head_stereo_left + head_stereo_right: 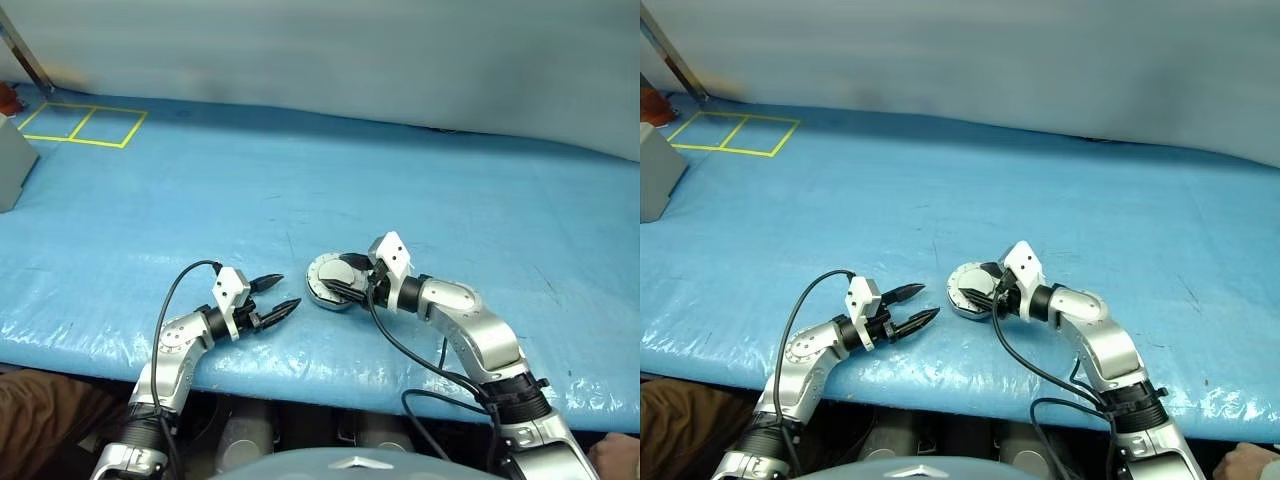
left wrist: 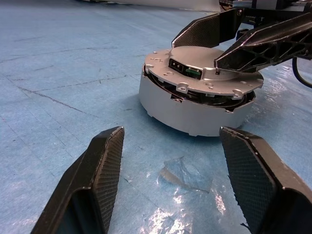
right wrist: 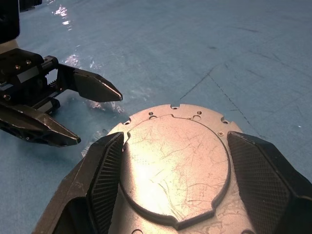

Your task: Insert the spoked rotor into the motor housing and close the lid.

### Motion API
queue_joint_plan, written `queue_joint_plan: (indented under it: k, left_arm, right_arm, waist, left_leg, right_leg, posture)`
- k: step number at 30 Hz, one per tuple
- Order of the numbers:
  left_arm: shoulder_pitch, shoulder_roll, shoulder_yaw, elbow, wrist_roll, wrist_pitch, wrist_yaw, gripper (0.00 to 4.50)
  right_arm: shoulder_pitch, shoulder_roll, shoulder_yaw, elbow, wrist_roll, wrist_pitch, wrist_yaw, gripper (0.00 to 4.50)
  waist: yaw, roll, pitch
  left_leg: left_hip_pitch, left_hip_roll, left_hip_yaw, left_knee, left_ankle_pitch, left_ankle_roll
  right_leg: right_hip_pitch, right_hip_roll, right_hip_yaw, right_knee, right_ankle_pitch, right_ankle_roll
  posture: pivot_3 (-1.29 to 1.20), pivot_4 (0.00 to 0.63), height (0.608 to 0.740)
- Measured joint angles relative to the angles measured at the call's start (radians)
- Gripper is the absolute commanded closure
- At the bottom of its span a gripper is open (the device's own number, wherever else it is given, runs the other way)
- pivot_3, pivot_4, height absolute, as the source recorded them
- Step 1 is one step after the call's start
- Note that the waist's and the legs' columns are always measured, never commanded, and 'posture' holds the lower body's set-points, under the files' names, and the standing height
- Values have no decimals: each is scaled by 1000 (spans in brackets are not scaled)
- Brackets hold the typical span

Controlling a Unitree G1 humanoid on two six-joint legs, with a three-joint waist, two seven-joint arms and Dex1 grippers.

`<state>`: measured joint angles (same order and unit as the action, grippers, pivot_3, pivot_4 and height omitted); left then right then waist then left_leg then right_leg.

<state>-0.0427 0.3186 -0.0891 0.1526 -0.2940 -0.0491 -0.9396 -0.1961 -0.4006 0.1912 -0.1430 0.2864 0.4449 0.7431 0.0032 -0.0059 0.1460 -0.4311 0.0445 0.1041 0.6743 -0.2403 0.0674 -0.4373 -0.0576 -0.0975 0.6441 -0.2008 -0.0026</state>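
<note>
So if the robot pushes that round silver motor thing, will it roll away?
Probably not. The motor housing sits flat on the blue cover with the lid up, so it would likely slide. It looks like solid metal, so probably stiff and heavy for its size.

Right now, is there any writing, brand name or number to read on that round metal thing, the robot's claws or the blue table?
None can be read.
The lid: scratches and small holes, no lettering.
The motor housing: plain metal wall, no label.
The blue table cover: unmarked except yellow taped squares, which carry no text.
</note>
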Motion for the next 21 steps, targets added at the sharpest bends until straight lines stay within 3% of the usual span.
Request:
queue_joint_plan:
  k: [12,16,21]
  left_arm:
    - [0,0,0,0,1,0,0,1221]
    - [0,0,-1,0,3,0,0,1221]
    - [0,0,-1,0,4,0,1,1221]
  right_arm:
    - [21,-1,22,0,-25,-51,0,981]
    - [21,-1,22,0,-23,-39,1,143]
    - [21,-3,32,2,-48,-54,-2,42]
  waist:
    - [0,0,0]
    - [0,0,0]
    - [0,0,0]
  left_leg:
    - [0,0,0,0,0,0]
    - [1,0,0,0,0,0]
    - [1,0,0,0,0,0]
  right_leg:
    - [-1,0,0,0,0,0]
    - [0,0,0,0,0,0]
    - [0,0,0,0,0,0]
  posture:
    - [0,150,740]
    - [0,150,740]
    - [0,150,740]
